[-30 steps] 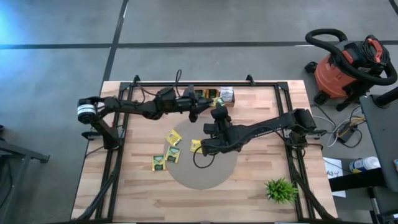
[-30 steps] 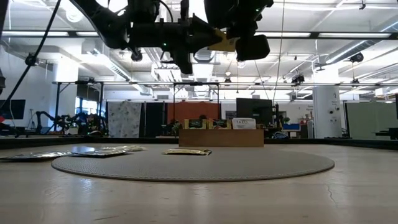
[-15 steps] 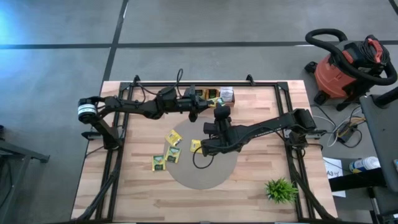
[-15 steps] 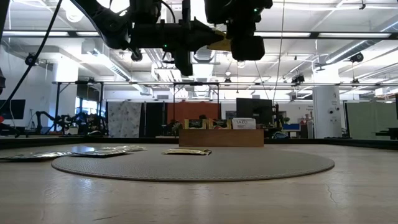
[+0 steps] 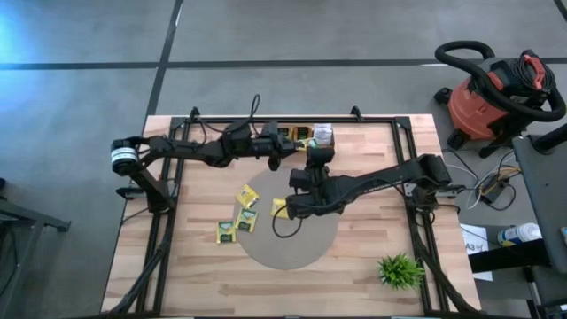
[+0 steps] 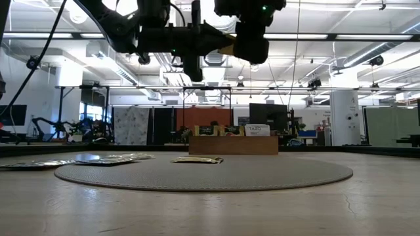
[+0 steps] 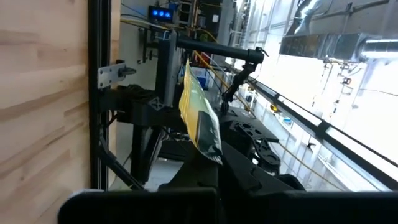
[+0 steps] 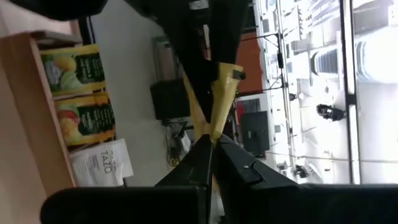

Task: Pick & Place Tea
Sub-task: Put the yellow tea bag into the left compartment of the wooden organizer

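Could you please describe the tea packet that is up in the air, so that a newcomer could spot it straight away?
Start at the wooden table and look above the far side of its round grey mat, where the two dark arms come together. There the left gripper and the right gripper both pinch one yellow tea packet. Unlike the other packets, which lie flat, it hangs off the table.

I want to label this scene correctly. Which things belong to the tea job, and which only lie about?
Job: yellow tea packet, pinched by left gripper and right gripper; loose tea packets; wooden tray, probably.
Lying about: green plant; red vacuum; round mat.
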Controlling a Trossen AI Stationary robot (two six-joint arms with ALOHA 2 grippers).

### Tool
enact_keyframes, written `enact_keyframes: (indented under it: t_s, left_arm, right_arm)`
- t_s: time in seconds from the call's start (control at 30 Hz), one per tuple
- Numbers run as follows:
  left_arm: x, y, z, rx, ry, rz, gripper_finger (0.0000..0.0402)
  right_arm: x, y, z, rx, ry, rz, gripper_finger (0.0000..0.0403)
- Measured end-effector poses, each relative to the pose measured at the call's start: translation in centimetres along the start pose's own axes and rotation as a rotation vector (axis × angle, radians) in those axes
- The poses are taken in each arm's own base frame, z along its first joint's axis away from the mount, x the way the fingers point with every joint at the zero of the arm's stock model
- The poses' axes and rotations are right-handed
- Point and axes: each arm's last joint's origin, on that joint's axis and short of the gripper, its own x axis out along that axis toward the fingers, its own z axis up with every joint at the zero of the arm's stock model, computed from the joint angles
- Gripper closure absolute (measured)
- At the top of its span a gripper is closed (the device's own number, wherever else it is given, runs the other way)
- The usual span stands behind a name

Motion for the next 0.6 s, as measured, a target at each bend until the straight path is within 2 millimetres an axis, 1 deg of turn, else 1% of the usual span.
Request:
enact_keyframes:
  t_s: [0.1,0.17,0.23,0.33,0.4,0.5,0.6]
  left_arm:
    - [-0.2,-0.1,0.6,0.016,-0.023,-0.008,0.0401]
    - [-0.4,-0.2,1.5,0.034,-0.102,-0.016,0.0401]
    - [-0.6,-0.3,2.2,0.040,-0.145,-0.019,0.0401]
    - [-0.9,-0.5,3.0,0.044,-0.136,-0.020,0.0401]
    - [-1.2,-0.6,3.7,0.063,-0.152,-0.017,0.0401]
    - [-1.7,-0.8,4.9,0.163,-0.193,-0.016,0.0401]
    - [-2.0,-0.9,5.5,0.340,-0.160,0.013,0.0401]
  right_arm:
    - [0.0,-0.3,0.0,0.044,-0.002,0.002,0.0390]
    - [-0.3,-0.5,-0.1,0.080,-0.007,0.013,0.0390]
    - [-0.5,-0.7,-0.1,0.122,-0.012,0.033,0.0390]
    - [-0.6,-0.7,-0.2,0.159,-0.008,0.109,0.0390]
    - [-0.6,-0.8,-0.1,0.202,-0.005,0.116,0.0390]
    - [-1.0,-1.2,0.1,0.306,-0.007,0.138,0.0381]
    - [-1.1,-1.9,-0.1,0.494,0.033,0.245,0.0355]
